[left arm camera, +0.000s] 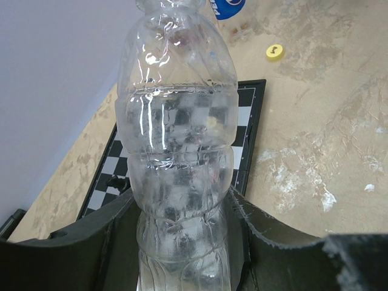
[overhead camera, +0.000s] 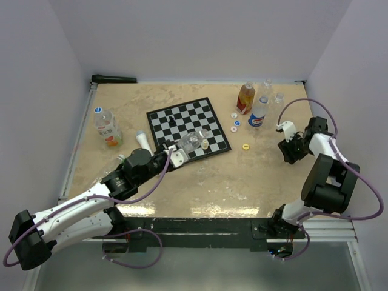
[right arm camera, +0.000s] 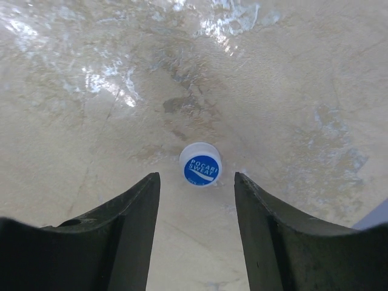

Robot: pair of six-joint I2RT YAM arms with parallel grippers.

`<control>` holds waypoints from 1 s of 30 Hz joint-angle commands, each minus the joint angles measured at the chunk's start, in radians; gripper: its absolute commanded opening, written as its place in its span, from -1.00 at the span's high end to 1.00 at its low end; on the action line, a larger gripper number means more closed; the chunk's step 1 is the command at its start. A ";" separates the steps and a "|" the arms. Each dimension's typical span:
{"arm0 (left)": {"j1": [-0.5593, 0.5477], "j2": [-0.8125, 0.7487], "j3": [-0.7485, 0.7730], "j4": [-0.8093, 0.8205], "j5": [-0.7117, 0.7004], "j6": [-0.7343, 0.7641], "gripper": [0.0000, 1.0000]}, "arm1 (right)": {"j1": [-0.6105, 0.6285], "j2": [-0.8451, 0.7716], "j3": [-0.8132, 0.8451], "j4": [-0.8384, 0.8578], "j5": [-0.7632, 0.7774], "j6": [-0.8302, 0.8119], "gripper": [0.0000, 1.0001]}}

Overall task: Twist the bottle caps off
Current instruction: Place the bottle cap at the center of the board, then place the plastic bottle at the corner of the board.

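Observation:
My left gripper (overhead camera: 183, 149) is shut on a clear unlabelled bottle (overhead camera: 194, 140), held up over the near edge of the chessboard. In the left wrist view the bottle (left arm camera: 176, 139) fills the space between the fingers (left arm camera: 254, 224); its neck is at the top edge of the frame, with no cap in view. My right gripper (overhead camera: 290, 150) points down at the right of the table. It is open (right arm camera: 196, 178) over a blue-and-white cap (right arm camera: 200, 165) that lies on the table just beyond the fingertips, untouched. A yellow cap (overhead camera: 245, 146) and three small caps (overhead camera: 235, 123) lie right of the board.
The chessboard (overhead camera: 182, 121) has a few small pieces on it. An orange-labelled bottle (overhead camera: 245, 98), a blue-labelled bottle (overhead camera: 259, 112) and two clear bottles (overhead camera: 274, 92) stand at the back right. A capped bottle (overhead camera: 107, 128) lies at the left. A white tube (overhead camera: 143, 141) is beside my left arm.

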 commanded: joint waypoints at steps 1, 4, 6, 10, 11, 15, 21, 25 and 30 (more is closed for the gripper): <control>0.004 -0.003 0.037 0.037 0.041 -0.031 0.98 | 0.000 -0.132 0.102 -0.151 -0.082 -0.079 -0.12; 0.005 0.003 0.038 0.040 0.087 -0.039 0.98 | 0.003 -0.201 0.156 -0.323 -0.208 -0.206 -0.14; 0.005 0.008 0.041 0.048 0.121 -0.051 0.98 | 0.021 -0.239 0.193 -0.474 -0.312 -0.345 -0.18; 0.005 0.026 0.047 0.069 0.199 -0.089 0.98 | 0.134 -0.311 0.236 -0.645 -0.515 -0.515 -0.40; 0.005 0.031 0.049 0.081 0.225 -0.100 0.98 | 0.194 -0.330 0.237 -0.645 -0.535 -0.510 -0.45; 0.005 0.063 0.044 0.146 0.332 -0.173 0.98 | 0.410 -0.353 0.259 -0.619 -0.688 -0.472 -0.65; 0.005 0.137 0.049 0.302 0.431 -0.301 0.99 | 0.662 -0.243 0.398 -0.645 -0.883 -0.372 -0.67; 0.005 0.170 0.046 0.374 0.466 -0.354 0.99 | 0.718 -0.219 0.421 -0.645 -0.899 -0.355 -0.67; 0.004 0.196 0.038 0.425 0.480 -0.391 0.99 | 0.773 -0.216 0.423 -0.601 -0.939 -0.270 -0.66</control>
